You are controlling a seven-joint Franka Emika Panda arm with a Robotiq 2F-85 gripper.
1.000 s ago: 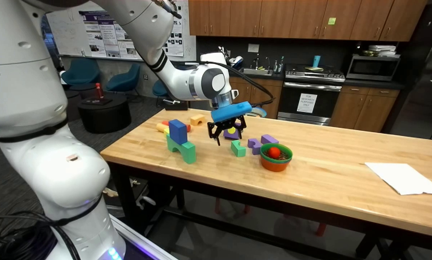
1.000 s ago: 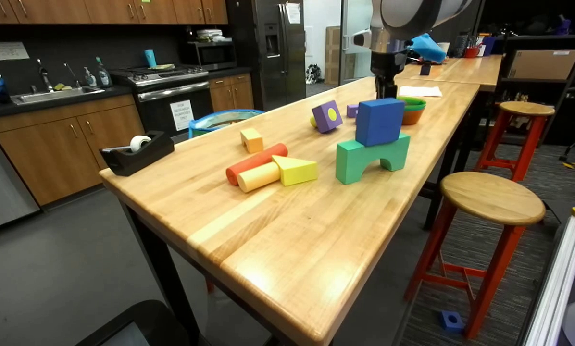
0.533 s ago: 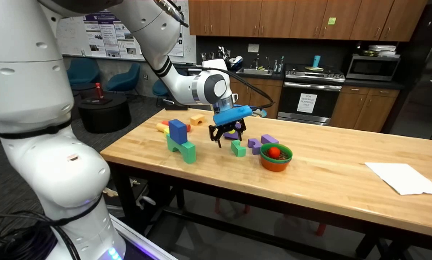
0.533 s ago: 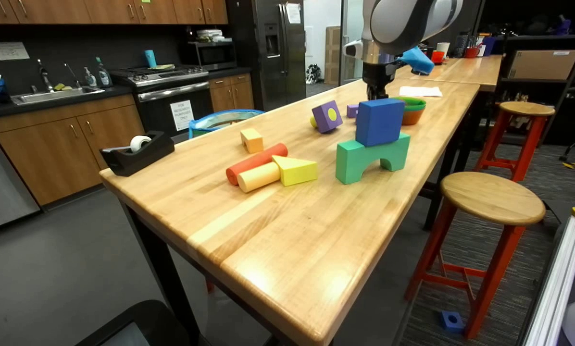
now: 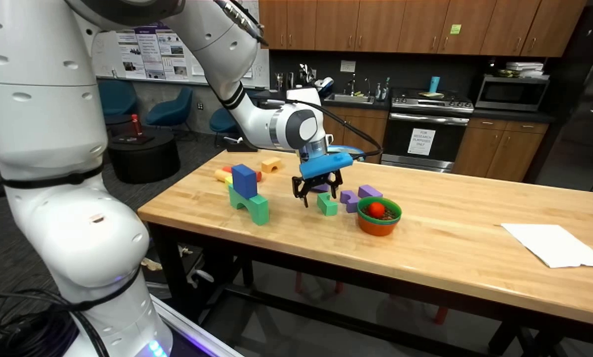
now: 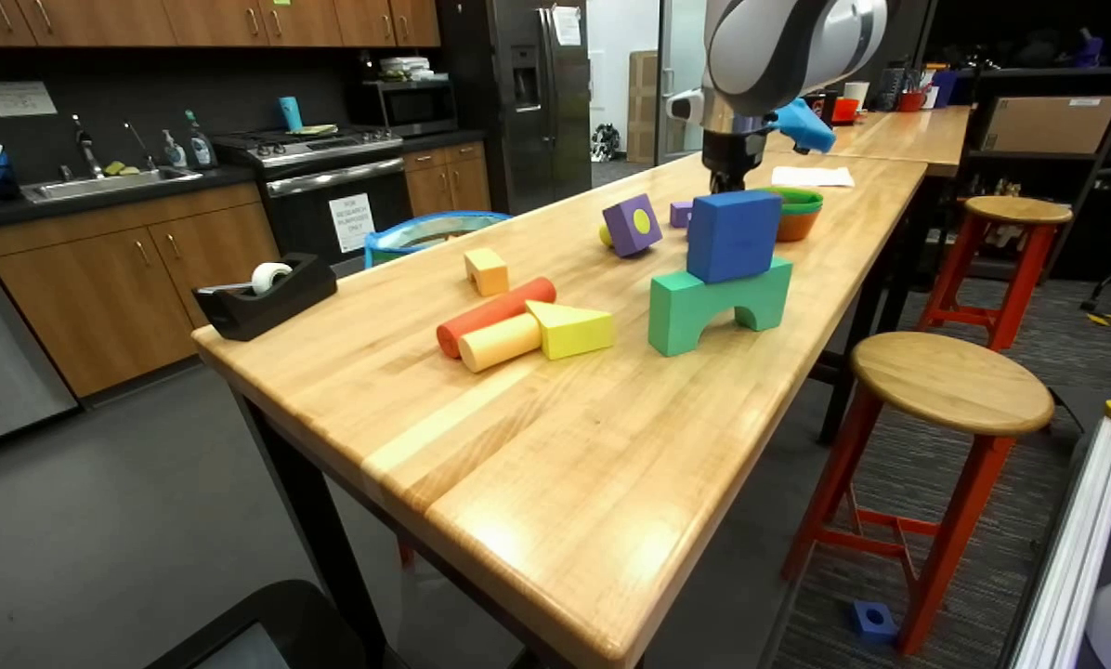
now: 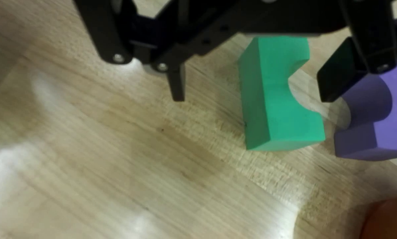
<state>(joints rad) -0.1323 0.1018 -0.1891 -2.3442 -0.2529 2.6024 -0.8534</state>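
Right of centre in the wrist view, a small green block (image 7: 278, 96) lies on the worktop (image 7: 119, 182), flat-topped, its left face darker, a curved notch cut into its right. The pincer (image 7: 257, 88) is spread wide and empty, showing either side of it. A notched purple block (image 7: 396, 122) sits just beside, at the right edge.

White glare spots the tabletop (image 6: 537, 446); the wrist view looks soft.
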